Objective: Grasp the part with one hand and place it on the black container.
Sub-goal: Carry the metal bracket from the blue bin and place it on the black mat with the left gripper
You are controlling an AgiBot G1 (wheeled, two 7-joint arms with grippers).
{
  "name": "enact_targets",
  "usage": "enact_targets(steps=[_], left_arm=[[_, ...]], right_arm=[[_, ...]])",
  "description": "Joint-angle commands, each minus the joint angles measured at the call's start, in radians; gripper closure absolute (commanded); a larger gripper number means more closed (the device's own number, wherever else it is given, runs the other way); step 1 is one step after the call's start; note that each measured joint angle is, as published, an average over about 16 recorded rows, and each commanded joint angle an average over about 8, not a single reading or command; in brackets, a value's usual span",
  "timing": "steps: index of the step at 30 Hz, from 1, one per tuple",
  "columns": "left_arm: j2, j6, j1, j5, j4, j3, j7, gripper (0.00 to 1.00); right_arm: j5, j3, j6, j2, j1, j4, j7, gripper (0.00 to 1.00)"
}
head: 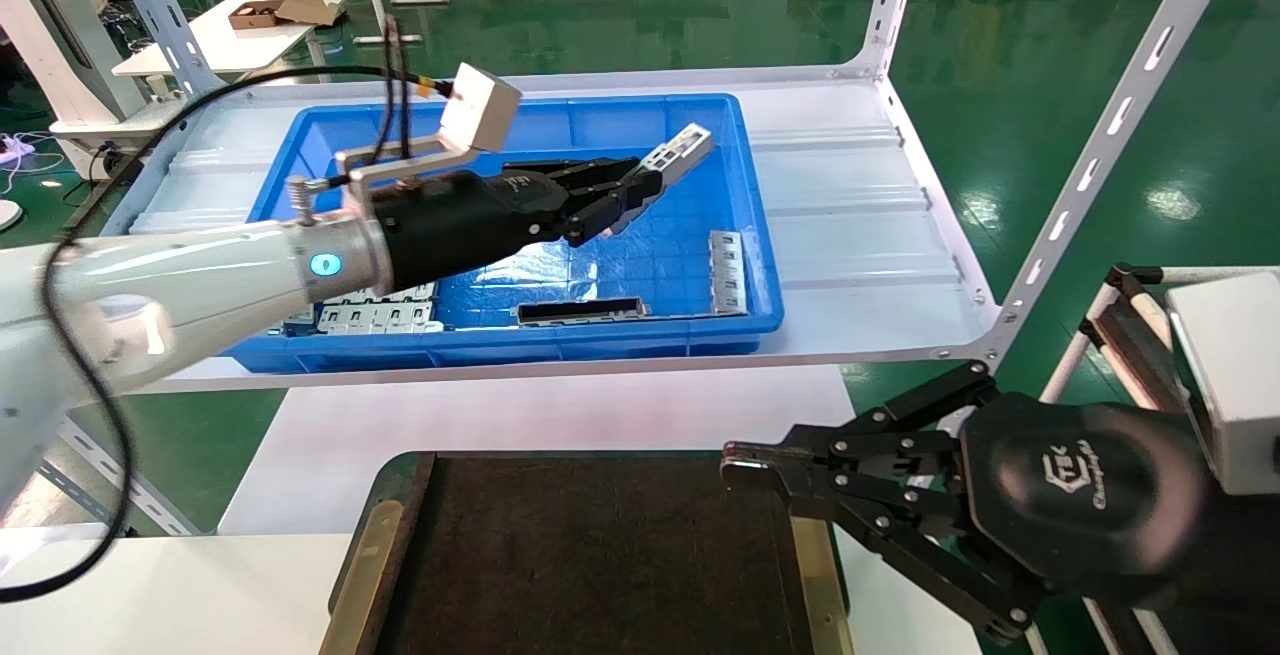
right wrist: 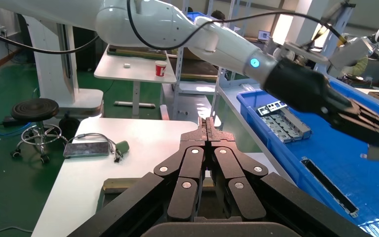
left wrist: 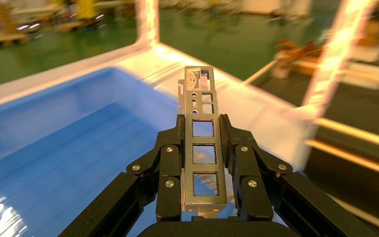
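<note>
My left gripper (head: pixel 640 185) is shut on the part (head: pixel 680 151), a slim silver-grey channel bar with square windows, and holds it in the air above the blue bin. In the left wrist view the part (left wrist: pixel 203 143) sits lengthwise between the closed fingers (left wrist: pixel 170 163) and sticks out past the fingertips. The black container (head: pixel 590 555), a shallow dark tray with olive-gold side strips, lies at the near edge of the white table, below and nearer than the bin. My right gripper (head: pixel 745 460) is shut and empty, parked over the tray's right rim; it also shows in the right wrist view (right wrist: pixel 207 129).
The big blue bin (head: pixel 760 320) stands on a white shelf and holds a dark-hollowed long bar (head: pixel 582 311), flat silver plates (head: pixel 375 313) and another silver piece (head: pixel 727 272). Slotted white shelf posts (head: pixel 1100 150) rise at the right and back. A phone with cables (right wrist: pixel 86 148) lies on the table.
</note>
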Motion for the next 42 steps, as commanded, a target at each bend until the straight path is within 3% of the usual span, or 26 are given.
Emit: enact_targets(steps=[1, 7, 14, 20, 29, 36, 42], left_arm=[[-0.021, 0.066, 0.001, -0.015, -0.009, -0.008, 0.004, 1.0], [-0.079, 0.216, 0.081, -0.067, -0.115, -0.029, -0.045, 1.0], [-0.148, 0.387, 0.245, -0.138, -0.355, -0.037, -0.142, 1.0], [-0.214, 0.385, 0.426, -0.182, -0.577, -0.038, -0.241, 1.0], [-0.288, 0.123, 0.738, -0.199, -0.879, -0.051, -0.388, 1.0], [-0.292, -0.2, 0.954, -0.15, -1.047, -0.057, -0.466, 1.0], [-0.238, -0.519, 1.058, -0.049, -1.088, -0.034, -0.521, 1.0]], right_arm=[[0.0, 0.0, 0.0, 0.0, 0.0, 0.0, 0.0, 1.0], [0.0, 0.0, 0.0, 0.0, 0.0, 0.0, 0.0, 1.0], [0.0, -0.001, 0.0, 0.0, 0.0, 0.0, 0.0, 1.0], [0.001, -0.001, 0.0, 0.0, 0.0, 0.0, 0.0, 1.0], [0.001, -0.001, 0.0, 0.0, 0.0, 0.0, -0.001, 1.0], [0.001, -0.001, 0.001, 0.001, 0.0, 0.0, -0.001, 1.0], [0.001, -0.002, 0.001, 0.001, 0.0, 0.0, -0.001, 1.0]])
